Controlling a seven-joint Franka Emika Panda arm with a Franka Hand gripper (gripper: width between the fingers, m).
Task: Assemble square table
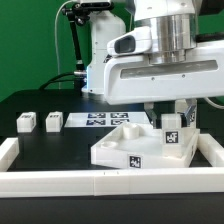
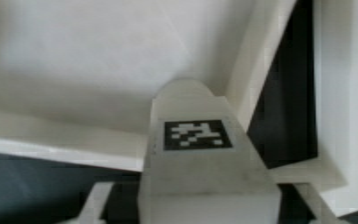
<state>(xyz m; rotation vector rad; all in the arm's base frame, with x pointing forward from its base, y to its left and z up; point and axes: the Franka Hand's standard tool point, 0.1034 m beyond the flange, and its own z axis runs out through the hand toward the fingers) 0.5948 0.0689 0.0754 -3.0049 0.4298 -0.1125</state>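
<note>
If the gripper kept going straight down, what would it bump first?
Probably the table top, near a corner. The gripper pinches a leg, so the leg would touch first; the gap is unclear.

The robot's glossy white arm (image 1: 103, 45) ends in a ribbed silver-grey cylindrical wrist flange (image 1: 170, 35) above a broad white box-shaped gripper (image 1: 169, 114). A rounded white camera housing (image 1: 128, 43) adjoins the flange, and thin black cables (image 1: 73, 45) run behind.

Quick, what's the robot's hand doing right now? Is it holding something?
Hand: closed, holding a white table leg with a black-and-white tag on it.
</note>
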